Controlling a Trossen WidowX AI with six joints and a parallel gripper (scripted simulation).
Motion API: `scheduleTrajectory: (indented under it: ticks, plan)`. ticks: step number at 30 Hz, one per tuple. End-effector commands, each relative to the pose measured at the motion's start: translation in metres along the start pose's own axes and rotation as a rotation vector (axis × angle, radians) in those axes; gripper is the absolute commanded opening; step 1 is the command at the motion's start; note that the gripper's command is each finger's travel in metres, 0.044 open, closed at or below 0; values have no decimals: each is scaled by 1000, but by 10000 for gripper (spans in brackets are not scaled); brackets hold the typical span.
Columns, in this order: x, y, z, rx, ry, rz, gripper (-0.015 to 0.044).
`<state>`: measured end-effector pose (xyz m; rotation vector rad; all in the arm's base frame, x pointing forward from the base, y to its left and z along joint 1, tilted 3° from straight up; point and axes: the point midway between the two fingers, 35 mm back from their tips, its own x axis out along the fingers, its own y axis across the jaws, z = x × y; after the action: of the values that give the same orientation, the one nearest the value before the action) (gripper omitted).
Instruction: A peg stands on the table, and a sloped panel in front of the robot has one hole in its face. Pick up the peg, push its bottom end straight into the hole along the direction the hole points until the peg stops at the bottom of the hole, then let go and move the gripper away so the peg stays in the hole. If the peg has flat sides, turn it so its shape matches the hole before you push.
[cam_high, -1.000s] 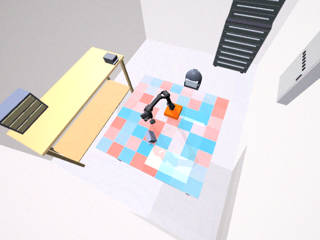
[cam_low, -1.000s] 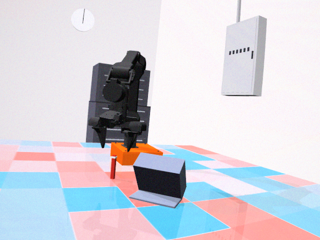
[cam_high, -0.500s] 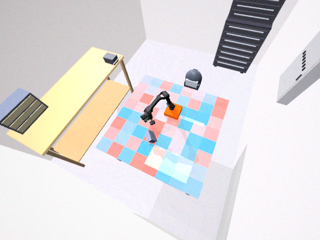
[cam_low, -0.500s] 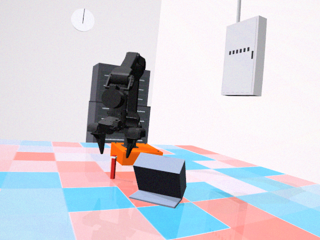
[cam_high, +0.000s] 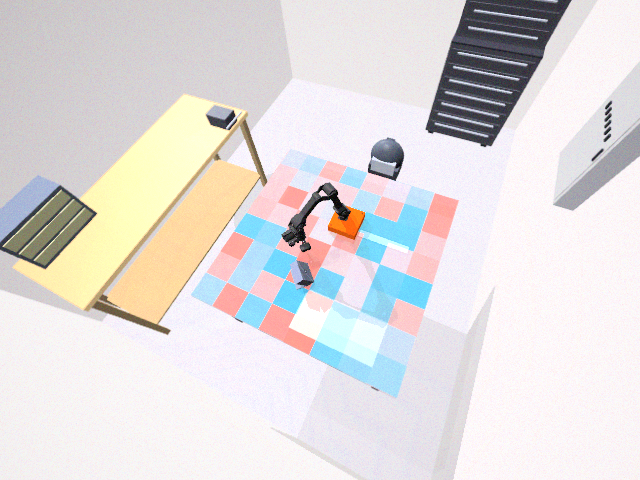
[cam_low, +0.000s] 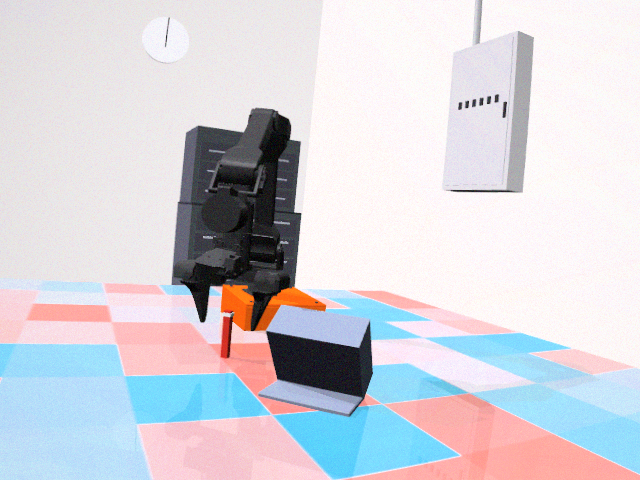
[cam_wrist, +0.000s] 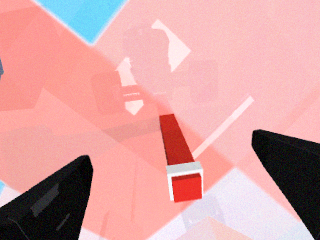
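Lettering and markings, all views: none legible — no text, label, brand, number or sign can be read.

It looks like a workshop. A tall drawer cabinet (cam_high: 485, 93) (cam_low: 187, 170) and a long workbench (cam_high: 139, 170) show it.
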<state>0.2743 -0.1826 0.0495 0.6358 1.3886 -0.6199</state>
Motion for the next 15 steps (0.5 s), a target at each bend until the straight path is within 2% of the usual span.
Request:
scheduleTrajectory:
  ticks: [1, 12, 15]
  plan:
    - [10, -2, -4, 6, 10, -8, 440]
    - [17, -2, -5, 6, 10, -8, 440]
    - [14, -1, -2, 0, 4, -1, 361]
